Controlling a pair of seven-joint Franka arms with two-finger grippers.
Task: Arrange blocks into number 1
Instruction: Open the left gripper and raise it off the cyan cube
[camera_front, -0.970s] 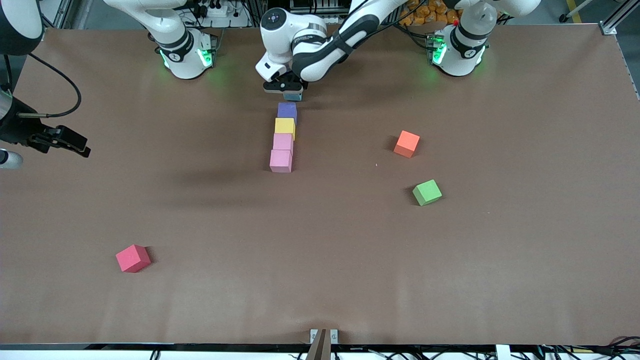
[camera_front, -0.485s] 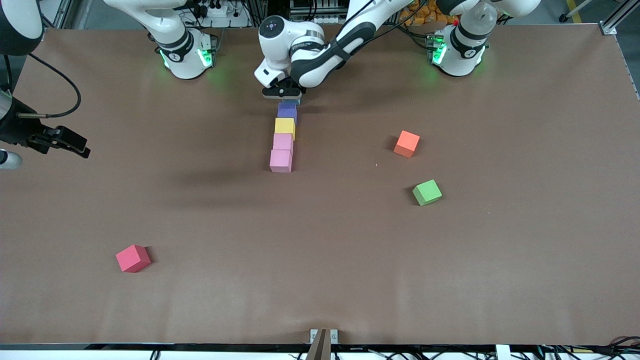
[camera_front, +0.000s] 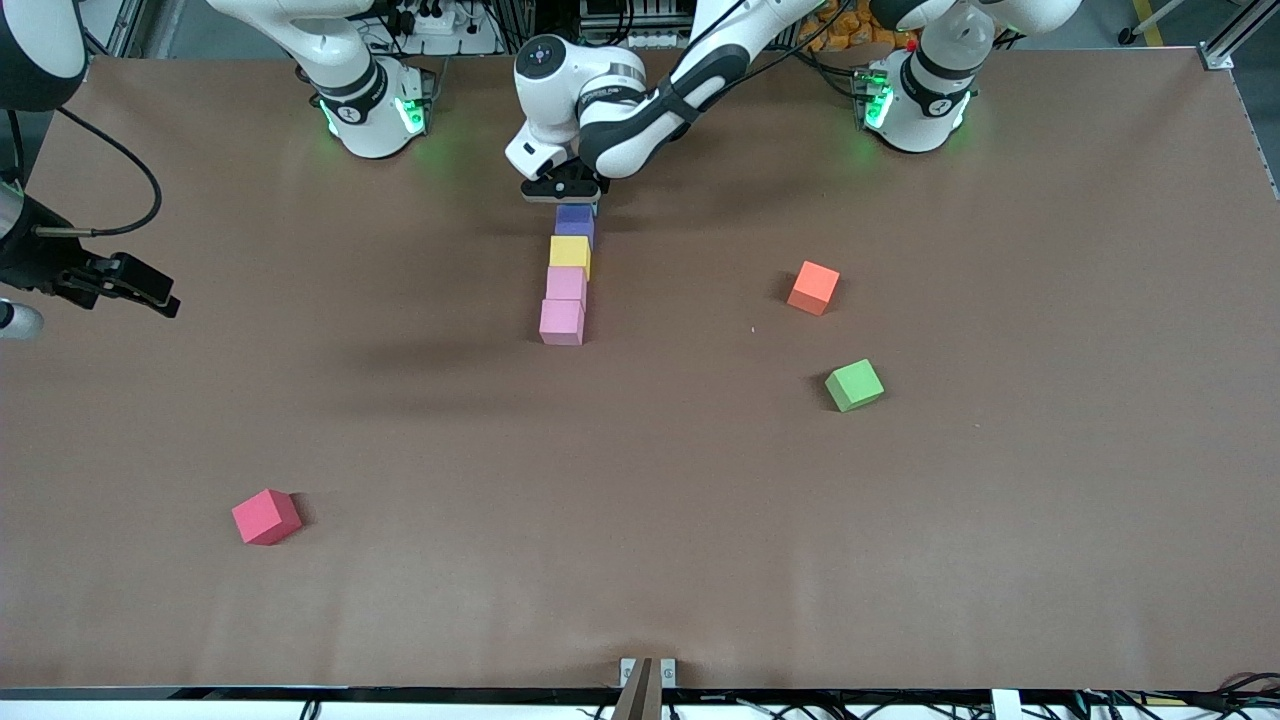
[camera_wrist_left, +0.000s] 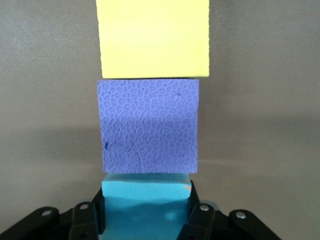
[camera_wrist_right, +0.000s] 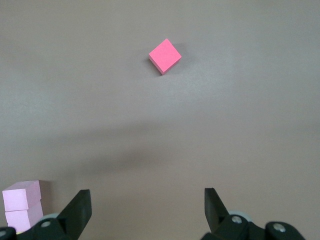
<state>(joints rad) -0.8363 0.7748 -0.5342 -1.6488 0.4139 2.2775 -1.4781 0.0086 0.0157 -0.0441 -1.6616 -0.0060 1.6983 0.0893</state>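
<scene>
A row of blocks lies mid-table: pink (camera_front: 562, 322) nearest the front camera, then pink (camera_front: 566, 284), yellow (camera_front: 570, 252) and purple (camera_front: 575, 222). My left gripper (camera_front: 563, 190) is low at the row's end nearest the robot bases. It is shut on the light blue block (camera_wrist_left: 146, 200), whose edge meets the purple block (camera_wrist_left: 149, 126) in line with the yellow one (camera_wrist_left: 152, 37). Its fingers (camera_wrist_left: 95, 212) press the block's two sides. My right gripper (camera_front: 150, 292) waits open and holding nothing above the right arm's end of the table; in its wrist view the gripper (camera_wrist_right: 147, 202) looks down on the table with the red cube and the two pink blocks.
A red cube (camera_front: 266, 516) lies near the front camera toward the right arm's end and shows as the red cube (camera_wrist_right: 165, 56) in the right wrist view. An orange cube (camera_front: 813, 287) and a green cube (camera_front: 854, 385) sit toward the left arm's end.
My left gripper has come down with the light blue block, bringing it up against the purple block at the end of the row. The right arm has stayed still.
</scene>
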